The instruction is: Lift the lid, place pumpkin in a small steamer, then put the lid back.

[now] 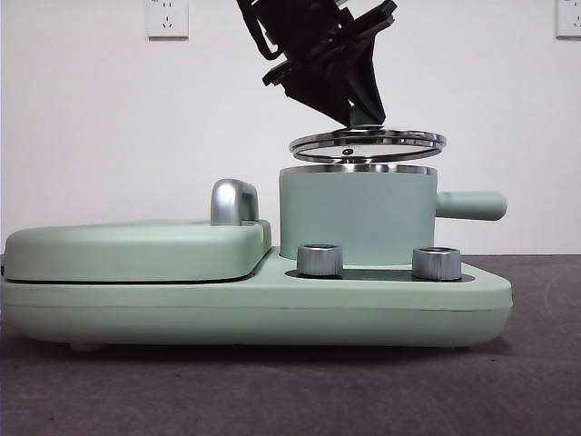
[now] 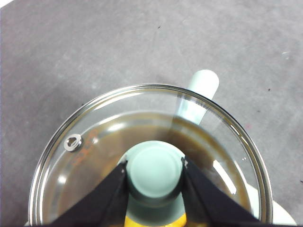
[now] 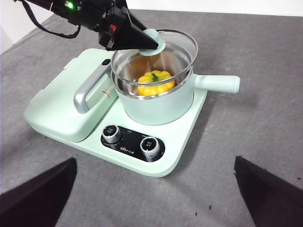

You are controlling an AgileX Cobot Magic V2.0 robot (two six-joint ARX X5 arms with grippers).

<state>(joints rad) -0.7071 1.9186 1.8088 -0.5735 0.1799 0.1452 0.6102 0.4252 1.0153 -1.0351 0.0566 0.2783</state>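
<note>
The small glossy yellow-orange ribbed pumpkin [image 3: 155, 82] already sits inside the mint-green cylindrical steamer pot [image 1: 356, 218]. My left tool [image 2: 155, 171] is clenched on the mint knob of the round clear glass lid [image 1: 368, 143], held just above the chrome rim, slightly tilted. Only setting it down remains. My right tool [image 3: 156, 198] waits spread wide, well apart.

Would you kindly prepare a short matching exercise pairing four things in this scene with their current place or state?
Things:
1. Round clear glass lid with mint-green knob
2. Glossy yellow ribbed pumpkin
3. Left gripper
4. Right gripper

States:
A. Open, away from the appliance
B. Inside the mint-green cylindrical small steamer
C. Held tilted just above the pot's chrome rim
D. Fingers closed on the knob

Pairs: 1-C, 2-B, 3-D, 4-A
</note>
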